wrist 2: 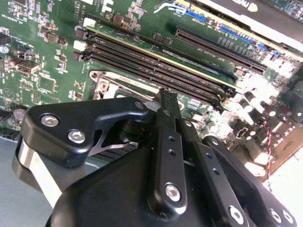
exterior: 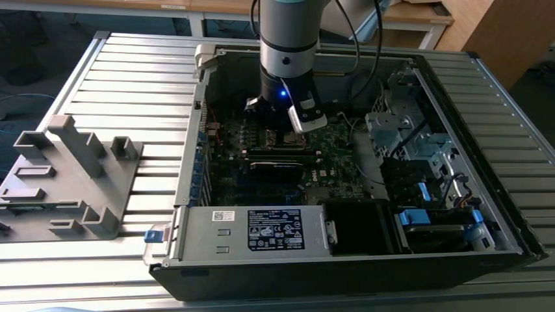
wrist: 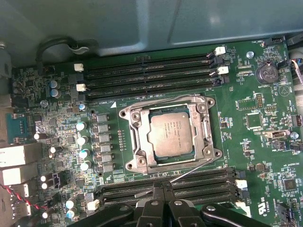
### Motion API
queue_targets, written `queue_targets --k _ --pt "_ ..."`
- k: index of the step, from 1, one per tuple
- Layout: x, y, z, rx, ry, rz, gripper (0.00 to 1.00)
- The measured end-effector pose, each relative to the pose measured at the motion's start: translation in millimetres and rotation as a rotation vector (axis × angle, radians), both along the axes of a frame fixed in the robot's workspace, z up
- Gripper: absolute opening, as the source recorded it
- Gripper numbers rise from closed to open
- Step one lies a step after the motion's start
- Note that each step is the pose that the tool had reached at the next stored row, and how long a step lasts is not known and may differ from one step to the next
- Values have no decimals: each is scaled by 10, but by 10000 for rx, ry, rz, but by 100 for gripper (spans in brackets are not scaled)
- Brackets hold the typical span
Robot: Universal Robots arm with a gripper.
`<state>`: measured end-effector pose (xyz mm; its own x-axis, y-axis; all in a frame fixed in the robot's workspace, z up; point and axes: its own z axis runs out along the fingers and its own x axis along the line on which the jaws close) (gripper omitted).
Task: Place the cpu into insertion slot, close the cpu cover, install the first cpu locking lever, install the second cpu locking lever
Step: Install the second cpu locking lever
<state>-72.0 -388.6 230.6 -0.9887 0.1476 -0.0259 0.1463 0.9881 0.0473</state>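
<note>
desk [exterior: 113, 71]: ribbed metal top carrying everything; a grey moulded fixture [exterior: 69, 175] lies on it just outside the computer case, on the exterior view's left.

computer case [exterior: 485, 214]: black tower laid on its side, panel off, innards open to the arm.

robot arm [exterior: 289, 39]: comes down into the case from above, over the motherboard.

motherboard [wrist: 255, 156]: green board on the floor of the case; dark memory slots [wrist: 147, 71] run along two opposite sides of the socket.

cpu cover [wrist: 203, 125]: silvery frame, lying flat over the socket, its square opening around the chip. judged closed.

cpu [wrist: 169, 131]: dull grey square, seated in the socket at the middle of the motherboard, framed by the cover. judged placed.

locking lever [wrist: 191, 170]: thin wire rod, running slantwise from the socket's corner out over the nearer memory slots, toward the pincer. it looks unlatched, so at least one lever is left to do. a second wire [wrist: 156, 100] curves along the socket's far edge; whether it is latched cannot be told.

pincer [wrist: 163, 189]: black, hanging just off the socket, above the nearer memory slots. fingers [wrist 2: 168, 101] drawn narrow, tips together or nearly so. nothing large is carried; the tips sit at the free end of the slanted lever, and whether they pinch or merely touch it cannot be told.
</note>
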Motion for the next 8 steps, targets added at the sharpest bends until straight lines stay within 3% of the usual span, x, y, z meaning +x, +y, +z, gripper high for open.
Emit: queue_targets --k 8 --pt "-20 0 -16 -4 -1 0 11"
